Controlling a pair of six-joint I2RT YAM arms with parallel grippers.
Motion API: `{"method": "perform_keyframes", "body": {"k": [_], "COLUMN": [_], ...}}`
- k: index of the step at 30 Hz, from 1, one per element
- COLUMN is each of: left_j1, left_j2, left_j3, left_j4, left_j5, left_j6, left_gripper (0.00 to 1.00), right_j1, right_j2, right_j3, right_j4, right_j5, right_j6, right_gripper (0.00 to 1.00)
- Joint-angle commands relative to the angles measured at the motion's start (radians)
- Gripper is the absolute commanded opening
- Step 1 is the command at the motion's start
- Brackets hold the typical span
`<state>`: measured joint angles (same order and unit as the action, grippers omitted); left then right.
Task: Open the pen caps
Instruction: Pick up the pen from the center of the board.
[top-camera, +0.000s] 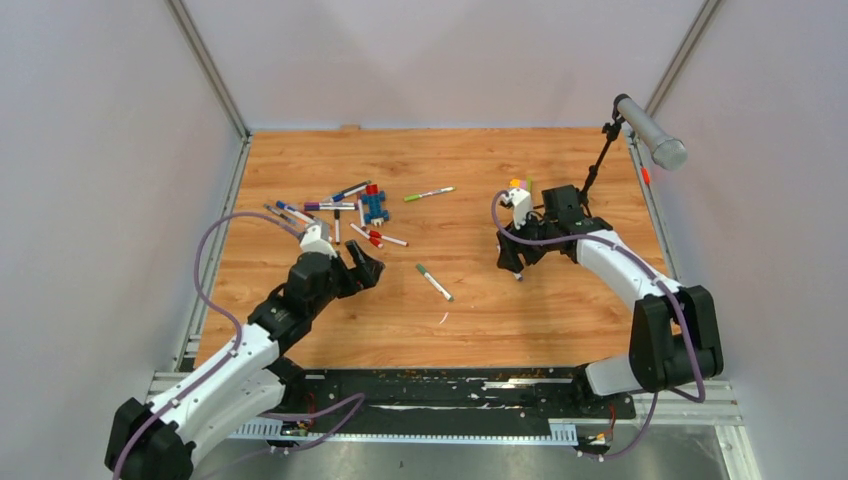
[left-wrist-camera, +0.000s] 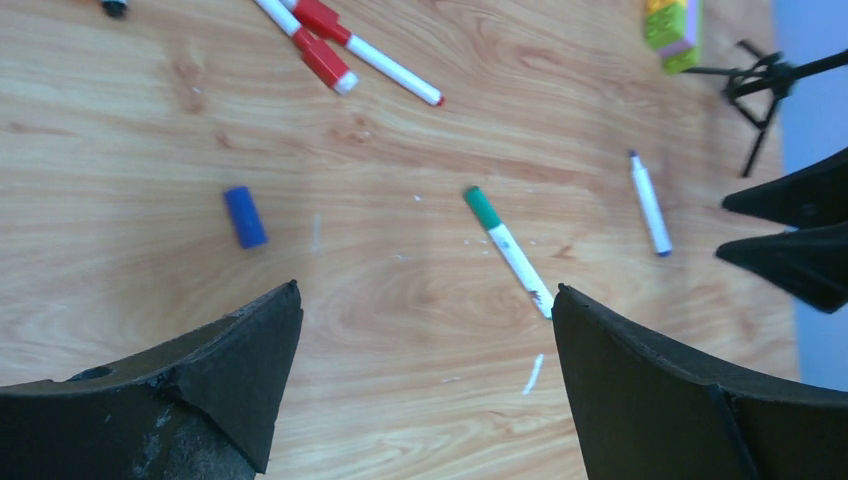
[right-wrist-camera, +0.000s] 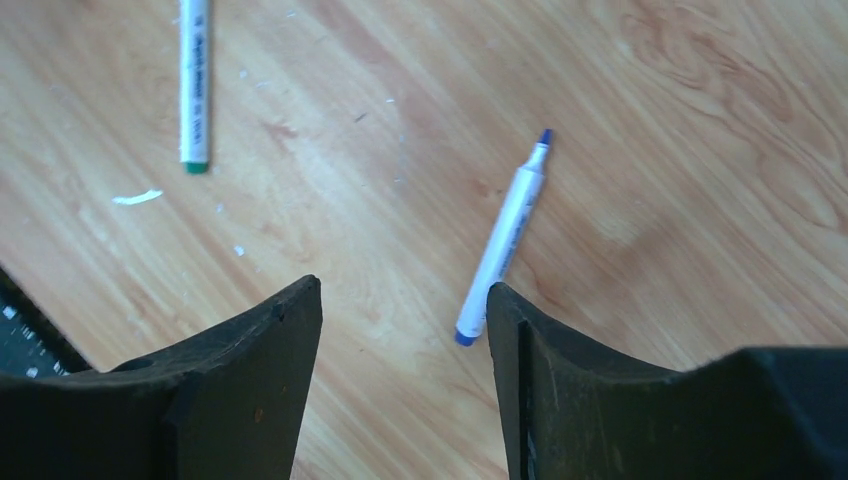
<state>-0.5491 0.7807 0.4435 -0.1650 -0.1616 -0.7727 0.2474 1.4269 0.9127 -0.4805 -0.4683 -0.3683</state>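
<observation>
My left gripper (left-wrist-camera: 427, 288) hangs open over bare wood with nothing between its fingers. A loose blue pen cap (left-wrist-camera: 245, 216) lies to its left. A green-capped pen (left-wrist-camera: 507, 250) lies ahead, its end near the right finger. My right gripper (right-wrist-camera: 403, 284) is open and empty too. An uncapped blue pen (right-wrist-camera: 503, 240) lies flat on the table just inside its right finger. In the top view the left gripper (top-camera: 358, 265) is left of centre and the right gripper (top-camera: 515, 268) right of centre, with the green pen (top-camera: 434, 282) between them. Several capped pens (top-camera: 330, 207) lie clustered at the back left.
A blue-and-red brick figure (top-camera: 375, 205) sits among the clustered pens. A coloured block stack (top-camera: 520, 185) stands behind the right gripper. A microphone on a black stand (top-camera: 650, 132) rises at the back right. Two red-capped pens (left-wrist-camera: 320, 45) lie ahead of the left gripper.
</observation>
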Motion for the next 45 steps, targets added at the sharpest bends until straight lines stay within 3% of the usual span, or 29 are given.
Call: {"method": "perform_keyframes", "body": {"k": [1, 6, 9, 14, 18, 25, 34, 45], "left_j1": [0.006, 0.005, -0.007, -0.14, -0.201, -0.217, -0.234, -0.255], "left_j2": [-0.06, 0.066, 0.179, 0.364, 0.533, 0.7, 0.899, 1.02], "left_j3": [-0.106, -0.056, 0.085, 0.37, 0.526, 0.638, 0.73, 0.824], "left_j4": [0.233, 0.248, 0.073, -0.229, -0.379, -0.383, -0.421, -0.446], "left_j5": [0.051, 0.127, 0.126, -0.083, -0.14, -0.15, -0.115, -0.165], "left_j6": [-0.268, -0.343, -0.325, -0.325, -0.329, -0.348, -0.424, -0.482], "left_gripper": [1.0, 1.0, 1.0, 1.0, 0.99, 0.97, 0.85, 0.74], "right_j1": [-0.007, -0.007, -0.009, -0.008, -0.008, -0.008, -0.008, -0.008], "right_j2": [-0.048, -0.059, -0.053, -0.053, -0.054, -0.052, -0.052, -0.056], "right_j3": [0.04, 0.045, 0.053, 0.058, 0.059, 0.071, 0.077, 0.081], "right_j4": [-0.097, -0.121, -0.126, -0.129, -0.131, -0.141, -0.145, -0.146], "right_j5": [-0.183, -0.206, -0.171, -0.17, -0.174, -0.172, -0.171, -0.168], "right_j6": [-0.145, -0.175, -0.175, -0.168, -0.165, -0.159, -0.152, -0.149], "right_gripper": [0.62, 0.63, 0.64, 0.64, 0.64, 0.64, 0.64, 0.64]}}
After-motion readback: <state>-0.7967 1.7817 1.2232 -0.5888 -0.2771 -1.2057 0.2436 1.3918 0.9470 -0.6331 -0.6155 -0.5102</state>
